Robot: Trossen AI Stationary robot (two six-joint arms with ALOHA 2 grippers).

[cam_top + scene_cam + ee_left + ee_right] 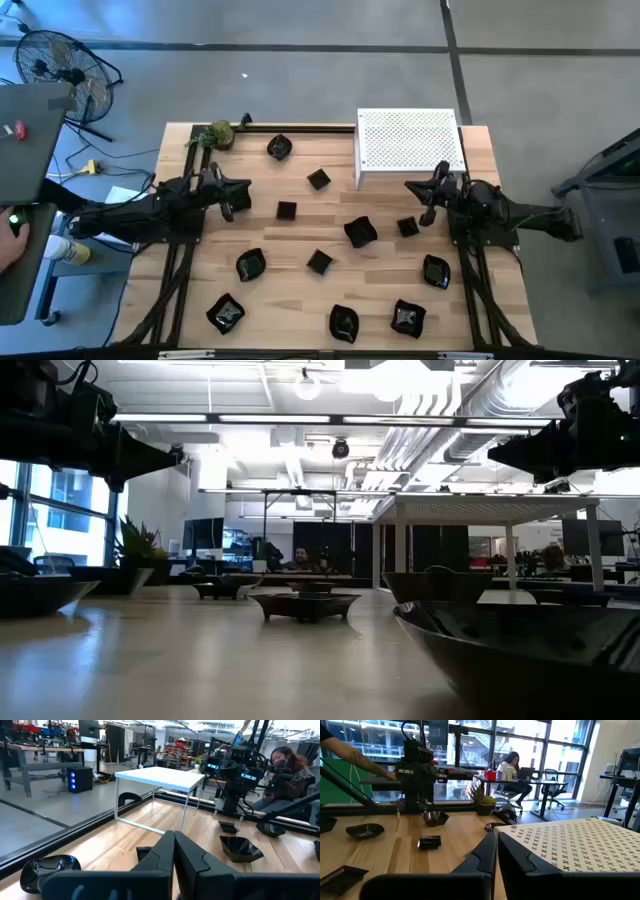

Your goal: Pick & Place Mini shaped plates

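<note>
Left claw [232, 196] beside square plate [286, 210]

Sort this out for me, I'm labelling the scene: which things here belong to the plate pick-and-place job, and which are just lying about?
Job:
- black mini plates, scattered over the table
- left end effector, shut, empty
- right end effector, shut, empty

Lying about:
- green leafy ball, at the far left corner
- white perforated stand, at the far right; its part in the job is unclear
- fan, on the floor

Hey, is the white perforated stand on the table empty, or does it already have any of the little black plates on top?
Empty. The white perforated stand shows a bare top from above; the black plates lie on the wooden table.
</note>
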